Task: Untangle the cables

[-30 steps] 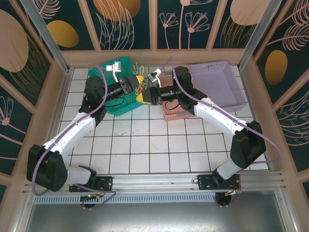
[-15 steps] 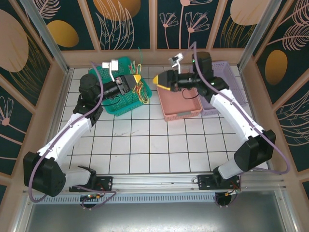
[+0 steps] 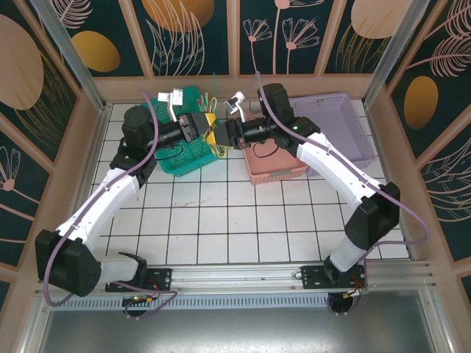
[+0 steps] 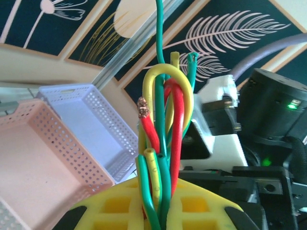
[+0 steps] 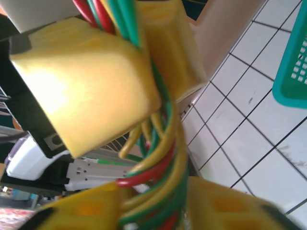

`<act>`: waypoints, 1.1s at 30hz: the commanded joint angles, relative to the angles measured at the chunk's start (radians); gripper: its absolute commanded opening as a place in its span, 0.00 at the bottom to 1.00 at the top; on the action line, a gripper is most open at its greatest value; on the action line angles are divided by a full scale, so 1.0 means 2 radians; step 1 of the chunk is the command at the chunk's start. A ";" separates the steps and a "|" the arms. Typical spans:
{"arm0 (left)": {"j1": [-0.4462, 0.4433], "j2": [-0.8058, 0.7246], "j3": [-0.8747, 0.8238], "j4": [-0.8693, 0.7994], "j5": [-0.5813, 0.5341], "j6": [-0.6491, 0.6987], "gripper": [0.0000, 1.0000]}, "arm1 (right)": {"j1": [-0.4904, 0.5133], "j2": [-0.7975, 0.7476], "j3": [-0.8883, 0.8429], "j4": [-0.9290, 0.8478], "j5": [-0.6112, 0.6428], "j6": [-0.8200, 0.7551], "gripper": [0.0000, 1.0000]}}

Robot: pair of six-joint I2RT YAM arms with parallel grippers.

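Since half a second ago the right arm has swung left from above the pink basket (image 3: 276, 168), and its right claw (image 3: 224, 137) now meets the left claw (image 3: 208, 125) tip to tip. The left arm has hardly shifted.

The left arm climbs from the counter's (image 3: 221, 220) near left corner toward the far edge, its wrist turned level and pointing right above the green basket (image 3: 184, 158). The right arm rises from the near right corner, bends near the far edge, and lies leftward across the pink basket's far rim.

The cables (image 4: 163, 143) hang in the air between the two claws, above the gap between the green and pink baskets, near the counter's far edge. The left claw is clenched on the bundle: yellow, green and red strands rise from between its yellow fingers (image 4: 110, 211), a yellow one looping over the rest and one red end showing bare copper. The right claw is still closing on the bundle, the strands running straight from the left claw's fingers into its own, just beside them.

The lilac basket (image 3: 346, 136) sits against the pink one, toward the far right corner.
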 commanded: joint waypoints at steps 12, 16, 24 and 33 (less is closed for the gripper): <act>0.000 -0.059 -0.008 -0.072 -0.054 0.032 0.66 | -0.051 -0.058 -0.132 0.175 -0.034 0.131 0.00; -0.001 -0.075 -0.063 -0.022 -0.012 0.008 0.65 | -0.053 -0.055 -0.131 0.172 -0.037 0.137 0.00; -0.025 -0.049 -0.070 -0.011 -0.004 0.035 0.68 | -0.047 -0.041 -0.117 0.162 -0.055 0.146 0.00; -0.042 -0.017 -0.063 -0.018 -0.062 0.048 0.31 | -0.045 -0.050 -0.123 0.161 -0.058 0.152 0.00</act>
